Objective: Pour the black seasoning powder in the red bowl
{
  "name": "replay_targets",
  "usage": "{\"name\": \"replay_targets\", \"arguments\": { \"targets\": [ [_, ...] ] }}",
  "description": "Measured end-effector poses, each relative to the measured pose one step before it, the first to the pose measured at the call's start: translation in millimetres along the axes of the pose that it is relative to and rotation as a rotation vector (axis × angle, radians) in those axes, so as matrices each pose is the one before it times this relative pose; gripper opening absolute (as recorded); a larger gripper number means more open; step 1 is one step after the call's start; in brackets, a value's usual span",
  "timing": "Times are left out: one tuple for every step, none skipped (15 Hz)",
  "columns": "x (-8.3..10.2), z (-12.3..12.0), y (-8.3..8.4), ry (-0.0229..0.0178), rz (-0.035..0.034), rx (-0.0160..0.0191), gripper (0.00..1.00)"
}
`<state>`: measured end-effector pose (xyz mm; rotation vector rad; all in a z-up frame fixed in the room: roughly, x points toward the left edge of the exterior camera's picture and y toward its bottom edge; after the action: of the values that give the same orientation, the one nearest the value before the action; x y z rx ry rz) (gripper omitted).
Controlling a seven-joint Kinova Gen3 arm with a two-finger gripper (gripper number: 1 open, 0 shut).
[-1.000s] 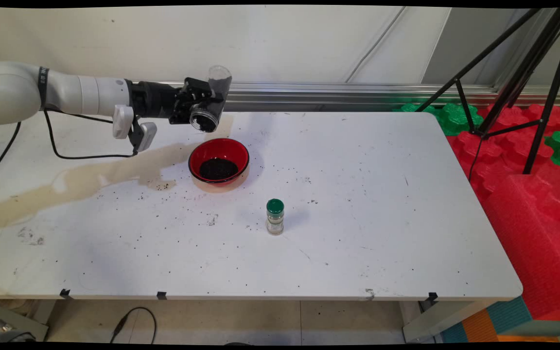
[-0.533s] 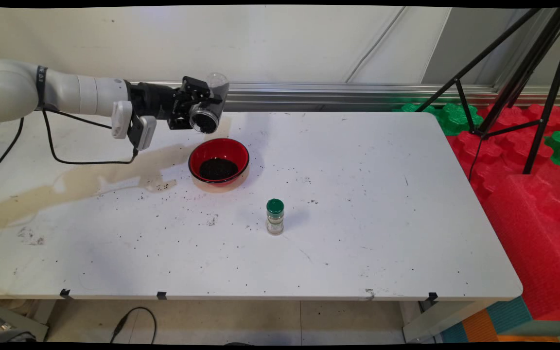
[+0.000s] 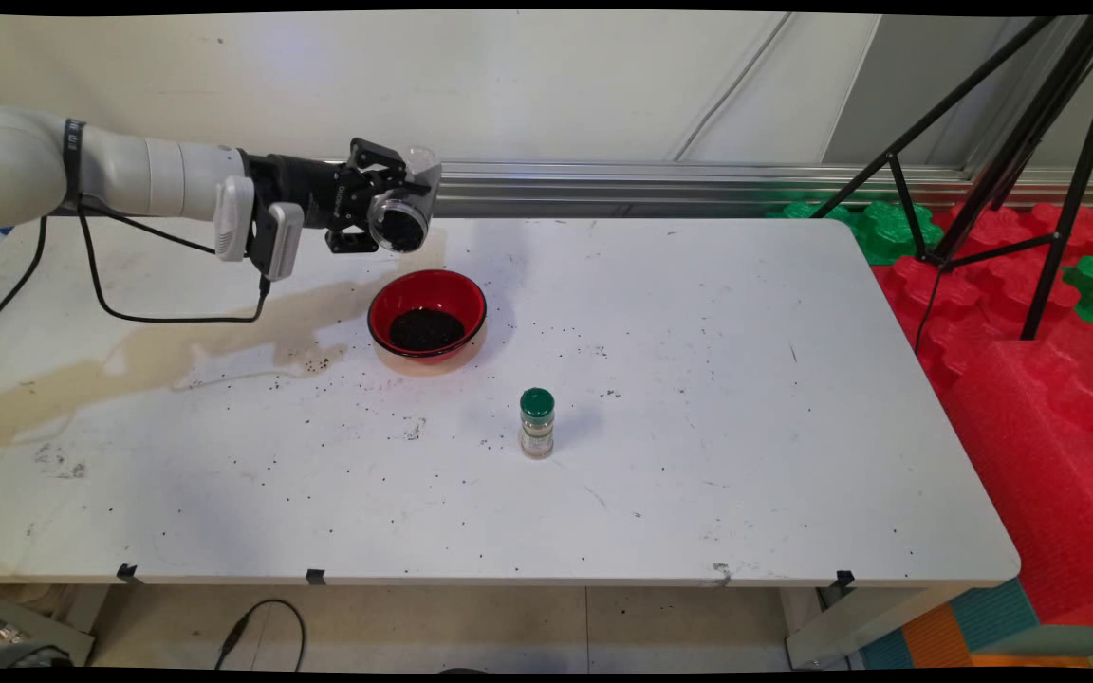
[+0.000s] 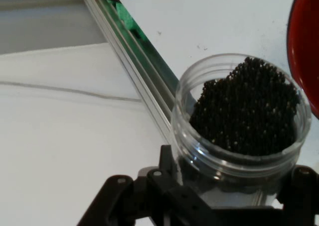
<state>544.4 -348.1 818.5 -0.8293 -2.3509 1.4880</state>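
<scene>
My gripper (image 3: 385,204) is closed on a clear jar (image 3: 401,212), and the jaws press on its two sides, so they stand apart only as wide as the jar. The jar lies on its side in my hold, above the far left part of the table (image 3: 698,379), with its open mouth turned toward the near side. In the hand view the jar (image 4: 241,119) is partly filled with small black grains (image 4: 246,106), gathered at the mouth. A red bowl (image 3: 427,315) stands on the table below and a little to the right of the jar, apart from it, and it has black grains in it too. A small bottle with a green cap (image 3: 537,423) stands upright nearer the front, well apart from the bowl. My arm's brownish shadow falls on the table at the left.
</scene>
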Motion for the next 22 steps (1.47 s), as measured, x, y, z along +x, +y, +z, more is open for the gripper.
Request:
{"name": "replay_targets", "arguments": {
  "targets": [
    [0.47, -1.48, -1.98, 0.00181, -0.03684, -0.00394, 0.00],
    [0.66, -1.46, -2.25, 0.00235, -0.03795, -0.00464, 0.00],
    [0.77, -1.25, -2.05, 0.00250, -0.03348, -0.00394, 0.00],
    [0.72, -1.41, -2.10, 0.00114, -0.03469, -0.00315, 0.00],
    [0.52, -1.23, -1.54, 0.00012, -0.02501, -0.00139, 0.00],
    [0.58, -1.17, -1.94, 0.00017, -0.02963, -0.00173, 0.00],
    [1.19, -1.60, -3.31, 0.00127, -0.04435, -0.00246, 0.00],
    [0.72, -1.09, -1.42, 0.00040, -0.02001, -0.00080, 0.00],
    [2.00, -1.67, -3.59, 0.00322, -0.04536, -0.00213, 0.00],
    [1.47, -1.03, -1.98, 0.00214, -0.02511, -0.00158, 0.00],
    [2.25, -1.65, -2.72, 0.00307, -0.03369, -0.00177, 0.00],
    [2.09, -1.38, -2.30, 0.00289, -0.02819, -0.00159, 0.00],
    [2.04, -1.16, -1.92, 0.00296, -0.02369, -0.00157, 0.00],
    [2.95, -1.52, -2.59, 0.00449, -0.03287, -0.00221, 0.00],
    [3.30, -1.81, -2.69, 0.00417, -0.03365, -0.00178, 0.00],
    [2.55, -1.43, -1.77, 0.00291, -0.02443, -0.00150, 0.00],
    [3.04, -1.53, -1.94, 0.00340, -0.02807, -0.00211, 0.00],
    [5.01, -2.47, -2.84, 0.00510, -0.04213, -0.00408, 0.00],
    [3.53, -1.72, -1.69, 0.00325, -0.02667, -0.00327, 0.00],
    [2.99, -1.39, -1.25, 0.00309, -0.02186, -0.00304, 0.00],
    [3.15, -1.49, -1.18, 0.00288, -0.02112, -0.00361, 0.00],
    [3.11, -1.38, -1.13, 0.00323, -0.02011, -0.00318, 0.00]
  ]
}}
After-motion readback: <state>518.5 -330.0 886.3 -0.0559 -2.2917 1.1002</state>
